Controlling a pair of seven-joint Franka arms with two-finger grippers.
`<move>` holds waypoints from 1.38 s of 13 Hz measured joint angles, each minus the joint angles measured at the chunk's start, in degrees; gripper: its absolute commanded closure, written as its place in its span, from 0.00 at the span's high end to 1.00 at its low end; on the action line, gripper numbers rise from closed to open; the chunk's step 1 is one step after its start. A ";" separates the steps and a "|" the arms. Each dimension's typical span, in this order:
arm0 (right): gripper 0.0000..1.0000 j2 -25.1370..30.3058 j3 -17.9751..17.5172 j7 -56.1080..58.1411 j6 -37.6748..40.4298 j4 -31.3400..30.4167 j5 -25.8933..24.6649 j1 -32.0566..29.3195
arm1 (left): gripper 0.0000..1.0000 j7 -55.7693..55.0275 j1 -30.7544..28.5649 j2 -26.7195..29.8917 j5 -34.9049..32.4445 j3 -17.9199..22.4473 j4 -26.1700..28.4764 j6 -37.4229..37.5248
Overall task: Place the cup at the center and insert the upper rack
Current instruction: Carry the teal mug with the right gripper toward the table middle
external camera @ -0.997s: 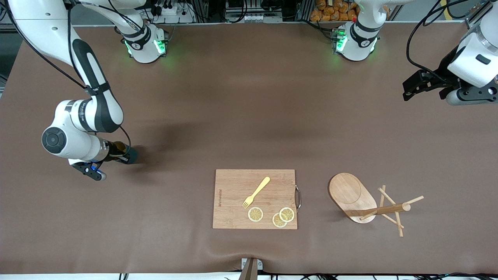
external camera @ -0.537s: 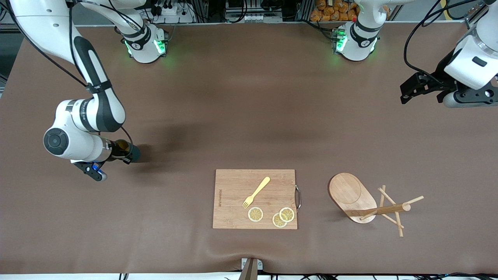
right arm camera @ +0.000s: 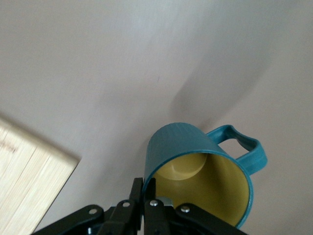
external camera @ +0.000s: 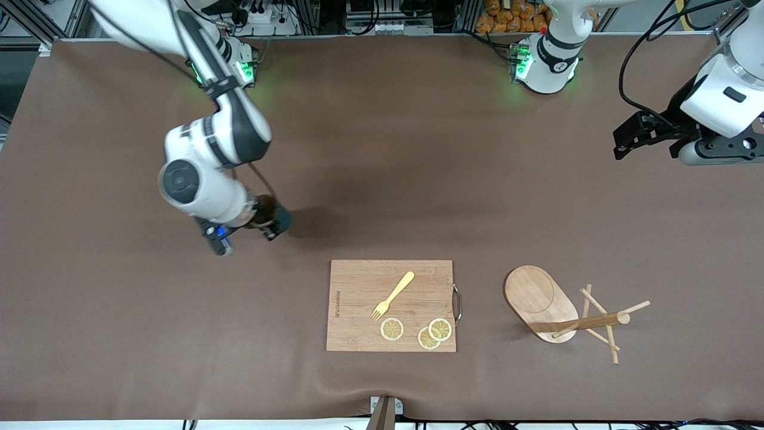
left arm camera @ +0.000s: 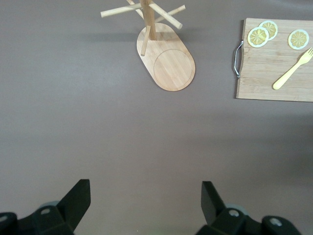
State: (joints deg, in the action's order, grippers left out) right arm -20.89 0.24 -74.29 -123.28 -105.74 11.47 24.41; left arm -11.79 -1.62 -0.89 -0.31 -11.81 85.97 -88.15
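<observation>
The right gripper (external camera: 270,224) pinches the cup (right arm camera: 198,174) by its rim above bare table, toward the right arm's end. Next come the cutting board (external camera: 358,286) (fork (external camera: 393,294), lemon slices (external camera: 392,329)), the upper rack (external camera: 540,294), then the waiting left gripper (left arm camera: 145,203), fingers spread wide.

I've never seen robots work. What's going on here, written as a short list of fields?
right gripper: shut on the rim of the cup, carrying it above the brown table
left gripper: open, empty, waiting at the left arm's end of the table
upper rack: standing on its oval base, toward the left arm's end
cutting board: beside the rack, holding a yellow fork and three lemon slices
done so far: cup not yet set down, rack untouched
</observation>
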 measured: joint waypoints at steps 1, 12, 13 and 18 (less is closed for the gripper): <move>0.00 0.01 -0.04 -4.21 -0.76 0.20 0.17 2.45 | 1.00 0.00 0.01 0.00 0.00 -0.02 0.00 -0.25; 0.00 -3.21 -0.07 -28.72 -9.35 0.65 0.66 22.31 | 1.00 0.00 0.09 -1.73 0.00 -1.31 0.02 -2.60; 0.00 -4.48 -0.07 -30.29 -10.03 1.16 0.67 23.07 | 1.00 0.00 0.08 -1.73 0.00 -1.33 0.01 -2.60; 0.00 -10.04 -0.08 -35.62 -10.86 4.29 0.99 25.16 | 1.00 0.00 0.06 -1.72 0.00 -1.66 0.08 -2.59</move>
State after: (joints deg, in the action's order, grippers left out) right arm -30.93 0.16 -109.91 -134.14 -101.45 12.46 49.57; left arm -11.79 -1.56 -2.62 -0.31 -13.47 86.05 -90.74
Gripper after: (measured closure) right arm 0.960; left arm 0.000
